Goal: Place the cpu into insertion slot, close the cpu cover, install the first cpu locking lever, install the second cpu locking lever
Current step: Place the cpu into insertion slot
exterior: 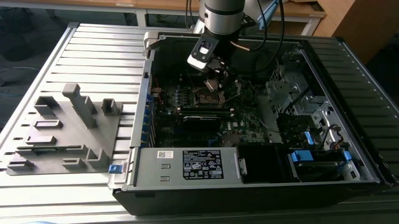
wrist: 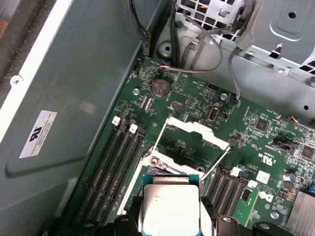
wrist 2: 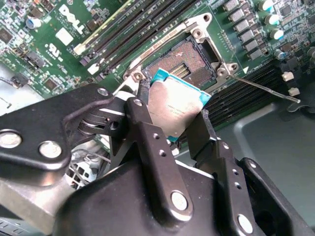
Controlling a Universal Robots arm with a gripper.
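Note:
My gripper (exterior: 214, 74) hangs inside the open computer case and is shut on the cpu (wrist 2: 174, 110), a flat square chip with a dull silver top and a teal edge. Black fingers (wrist 2: 147, 128) clamp two opposite sides of the chip. It hangs tilted just above the open insertion slot (wrist 2: 189, 61), whose gold contact field is bare. In the first wrist view the cpu (wrist: 170, 206) sits between the gripper (wrist: 171, 219) tips, and the cpu cover (wrist: 202, 130) stands swung open beyond the slot. Two thin locking levers (wrist: 158, 135) (wrist: 219, 158) stick up, unlatched; one lever (wrist 2: 266, 88) shows beside the slot.
Memory slots (wrist: 113, 162) run along one side of the socket, more slots (wrist: 221, 189) on the other. A power supply box with a white label (exterior: 199, 165) fills the case's front. A drive cage (exterior: 299, 102) stands at the exterior view's right. A grey fixture (exterior: 62, 130) lies on the slatted table.

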